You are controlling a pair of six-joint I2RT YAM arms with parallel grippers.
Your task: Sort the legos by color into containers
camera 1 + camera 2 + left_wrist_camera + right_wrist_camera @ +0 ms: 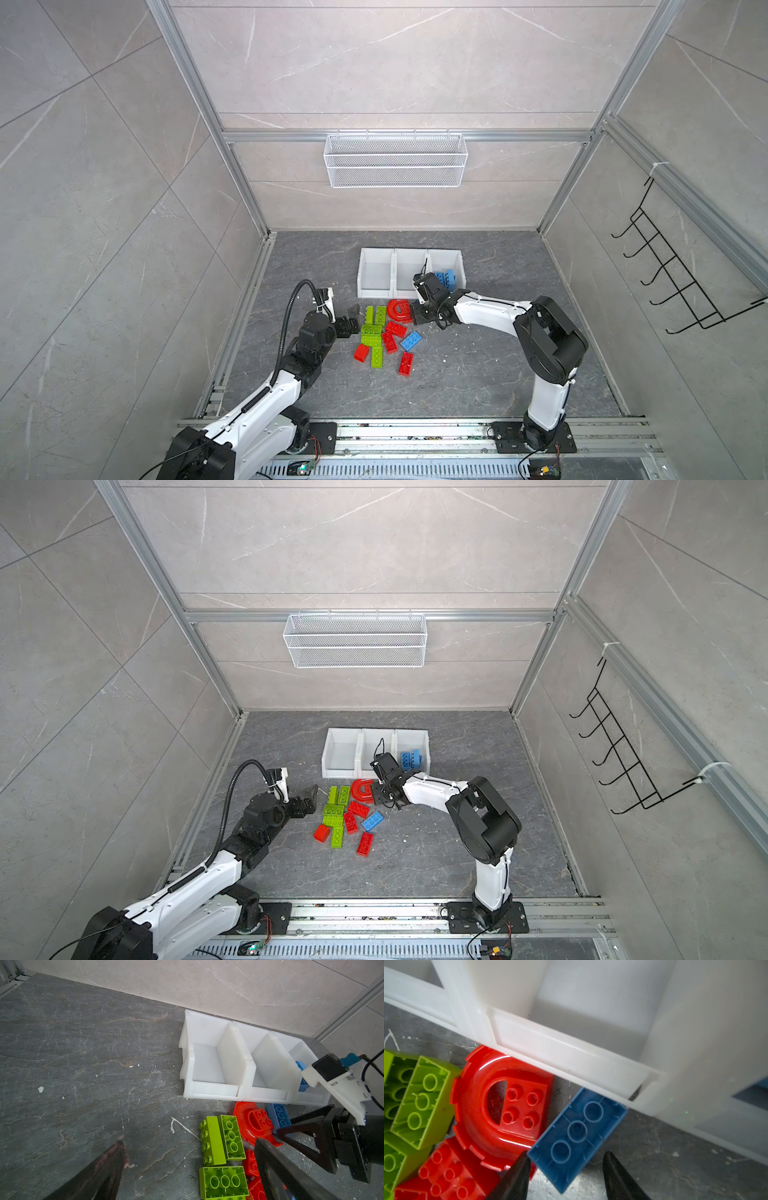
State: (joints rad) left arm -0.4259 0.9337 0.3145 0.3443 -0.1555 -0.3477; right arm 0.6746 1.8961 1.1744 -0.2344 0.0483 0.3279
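Right gripper [565, 1153] is down low on the dark grey marbled tabletop [478, 365], right in front of the row of three white plastic bins [376, 259]. Its jaws are part-way apart and straddle the near end of an upside-down blue plastic studded brick [577, 1136]. One finger [519, 1172] sits at the brick's corner and there's a visible gap on the other side, so it's not clamped. That brick lies on the tabletop with its far end at the middle bin's front lip. The red arch-shaped plastic piece [473, 1109] is just beside it, with a small red square brick [521, 1107] in the arch opening. The right-hand bin holds a cluster of blue bricks [446, 279]. Left gripper [353, 318] has its jaws wide and sits just left of the loose pile, nearest the lime green plastic bricks [372, 330]. The rest of the pile is in front of the bins, between the two arms. It's made up of red rectangular bricks [395, 328], one more blue brick on the pile's right edge [411, 340], a lone red brick [361, 353] and a green one [377, 356] toward the near side, and another red brick [406, 363] nearest the arm bases.
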